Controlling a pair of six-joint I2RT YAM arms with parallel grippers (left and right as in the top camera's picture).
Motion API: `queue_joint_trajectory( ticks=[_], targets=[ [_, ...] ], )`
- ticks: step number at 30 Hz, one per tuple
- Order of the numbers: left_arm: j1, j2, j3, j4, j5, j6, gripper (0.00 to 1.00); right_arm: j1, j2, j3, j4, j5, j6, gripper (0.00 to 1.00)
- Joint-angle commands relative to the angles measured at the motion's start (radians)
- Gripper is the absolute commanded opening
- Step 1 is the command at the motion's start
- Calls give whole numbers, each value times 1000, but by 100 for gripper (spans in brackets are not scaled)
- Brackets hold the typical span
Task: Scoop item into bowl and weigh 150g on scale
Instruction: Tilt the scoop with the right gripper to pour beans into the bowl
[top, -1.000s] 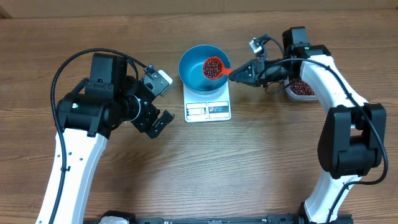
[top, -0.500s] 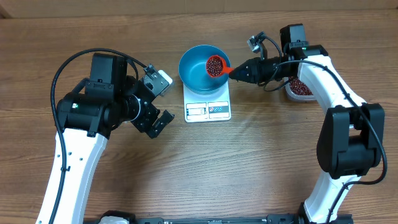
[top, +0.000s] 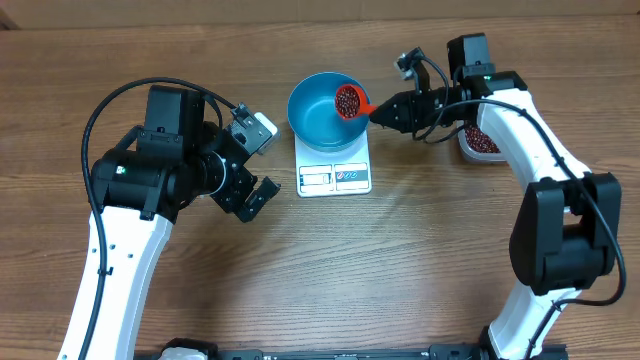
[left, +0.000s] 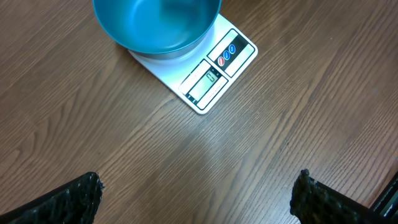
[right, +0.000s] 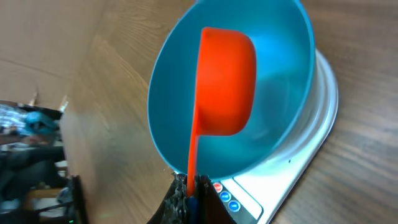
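Step in hand: tipping loaded scoop into bowl (judged from pose).
R end effector: right gripper (top: 385, 112) clenched on handle end of red scoop (top: 349, 100); wrist view shows jaws pinched tight on it.
L end effector: left gripper (left: 199, 198) released, jaws spread wide, grasping nothing.
Item: beans (top: 347, 99) heaped in scoop cup, just ahead of R fingertips. A 2nd mass lies in clear tub (top: 484, 143), behind R gripper, beside its forearm.
Bowl: blue bowl (top: 310, 120) ahead of & below R fingertips. Scoop cup is over the rim side nearest R gripper. No beans seen on the visible bowl floor.
Scale: white scale (top: 335, 176) directly under bowl. It lies ahead of L gripper, well apart. Readout too small to tell.
Technique (judgement): roll wrist slowly w/ cup inside rim, so grains drop on bowl floor, not table (top: 420, 260). Pour in trickles near target wt & pause for readout to settle. Scoop must stay off bowl wall, since any push adds false load. Grip on handle needs to be firm thru the roll.
Count: arms 2; grippers 2; scoop 1; bowl 1; scale 1; tub 1; bean masses 2 (scoop, tub); single beans too many to count.
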Motion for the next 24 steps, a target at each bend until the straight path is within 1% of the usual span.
queue_joint_trajectory(
  ticks=[1,4,9,13,19,24],
  targets=[
    [5,5,16,-2,18,23,100,28,-58,30,24,43,-16,4],
    [5,5,16,-2,18,23,100,49,-63,30,42,102,-16,4],
    [5,5,16,-2,18,23,99,92,-66,30,51,255,-22,4],
    [5,5,16,-2,18,23,99,126,-72,30,52,310,-58,4],
    [5,6,16,-2,18,23,100,159,-92,30,53,408,-61,4],
    [5,6,16,-2,18,23,99,165,-107,30,53,440,-61,4]
  ],
)
